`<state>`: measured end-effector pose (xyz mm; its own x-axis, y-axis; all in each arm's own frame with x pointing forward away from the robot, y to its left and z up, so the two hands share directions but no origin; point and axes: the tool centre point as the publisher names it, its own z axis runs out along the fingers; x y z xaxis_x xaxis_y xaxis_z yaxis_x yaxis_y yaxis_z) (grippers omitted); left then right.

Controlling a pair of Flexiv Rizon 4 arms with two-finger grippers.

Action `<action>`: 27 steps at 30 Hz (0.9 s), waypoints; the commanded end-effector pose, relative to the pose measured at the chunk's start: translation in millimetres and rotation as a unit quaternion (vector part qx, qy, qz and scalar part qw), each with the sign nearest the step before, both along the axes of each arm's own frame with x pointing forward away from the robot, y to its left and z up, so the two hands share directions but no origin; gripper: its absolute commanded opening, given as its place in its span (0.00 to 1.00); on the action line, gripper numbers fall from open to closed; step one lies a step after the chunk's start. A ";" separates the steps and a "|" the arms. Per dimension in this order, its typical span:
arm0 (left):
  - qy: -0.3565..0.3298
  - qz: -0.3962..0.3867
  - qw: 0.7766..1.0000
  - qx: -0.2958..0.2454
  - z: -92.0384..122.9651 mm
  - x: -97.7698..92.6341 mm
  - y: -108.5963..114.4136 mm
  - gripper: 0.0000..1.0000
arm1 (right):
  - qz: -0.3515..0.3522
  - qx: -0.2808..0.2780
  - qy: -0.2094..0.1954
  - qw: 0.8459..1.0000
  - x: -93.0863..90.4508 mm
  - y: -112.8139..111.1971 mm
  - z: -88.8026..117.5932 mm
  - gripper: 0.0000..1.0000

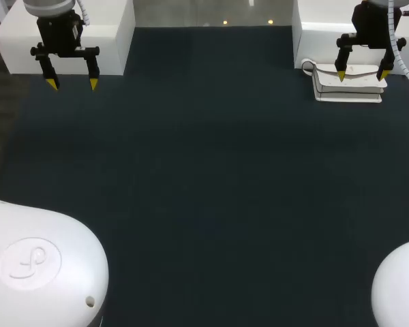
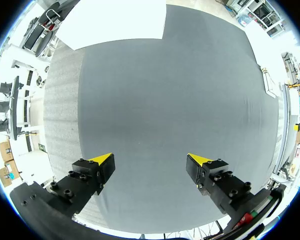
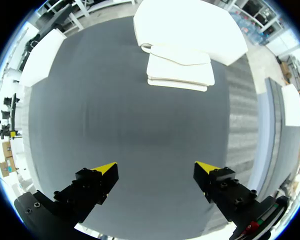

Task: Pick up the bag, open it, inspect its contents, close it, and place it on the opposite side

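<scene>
Count: one bag, two grippers, and two white blocks on a dark table.
Hard to see: the bag's fastening cannot be made out, and in the head view the right arm's fingers overlap its top.
Bag look: white, flat and layered, with a small strap loop at one end.
Bag place: ahead of the right gripper, apart from its fingers, against a white block.
Right gripper: fingers spread, nothing between them.
Left gripper: fingers spread, empty, well apart from the bag.

In the head view, the flat white flap-fronted bag is partly covered by the right gripper; its contents are hidden in every view.
</scene>
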<state>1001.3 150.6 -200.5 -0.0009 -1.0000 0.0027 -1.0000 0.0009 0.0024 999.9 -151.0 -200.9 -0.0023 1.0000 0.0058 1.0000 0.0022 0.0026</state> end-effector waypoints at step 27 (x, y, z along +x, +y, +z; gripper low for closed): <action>-0.098 -0.284 0.946 -0.120 -21.7 -4.7 -24.2 1.00 | -0.029 0.026 -0.010 0.999 19.4 -38.7 -14.4 1.00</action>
